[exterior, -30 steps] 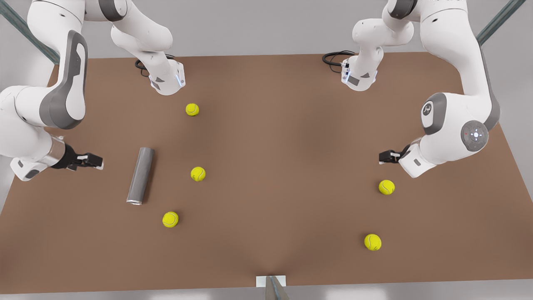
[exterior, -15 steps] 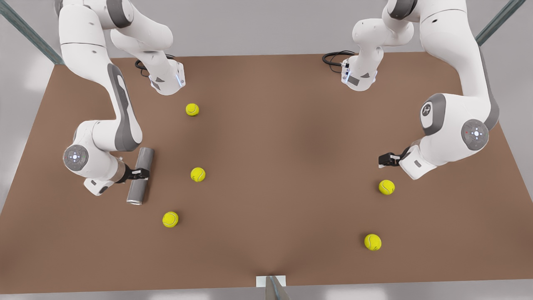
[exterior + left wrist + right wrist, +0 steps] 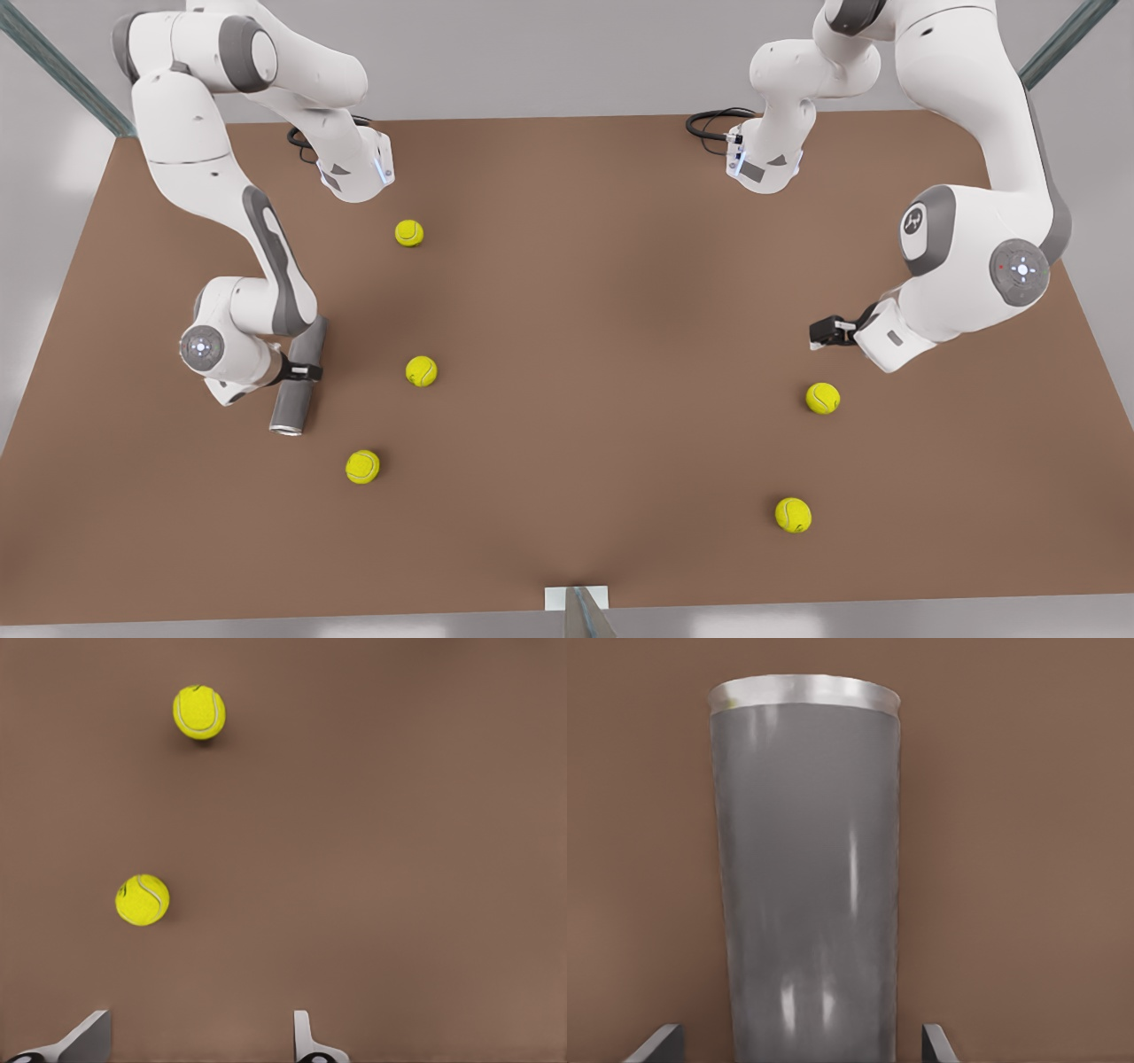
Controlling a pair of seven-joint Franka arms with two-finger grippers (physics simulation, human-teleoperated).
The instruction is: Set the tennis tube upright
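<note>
Grey tennis tube (image 3: 806, 877) lies between right hand's (image 3: 799, 1047) spread fingers.

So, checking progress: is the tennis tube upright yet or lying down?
Lying down. The tennis tube rests lengthwise on the table, right end effector open astride it.

On the desk (image 3: 602, 310) there is one tennis tube (image 3: 296, 387), grey, with a silver rim. There are five tennis balls: one (image 3: 408, 233), a second (image 3: 421, 370), a third (image 3: 362, 466), a fourth (image 3: 822, 398) and a fifth (image 3: 792, 515). Two arms work here, with one claw each: the right claw (image 3: 301, 371) and the left claw (image 3: 825, 333).
</note>
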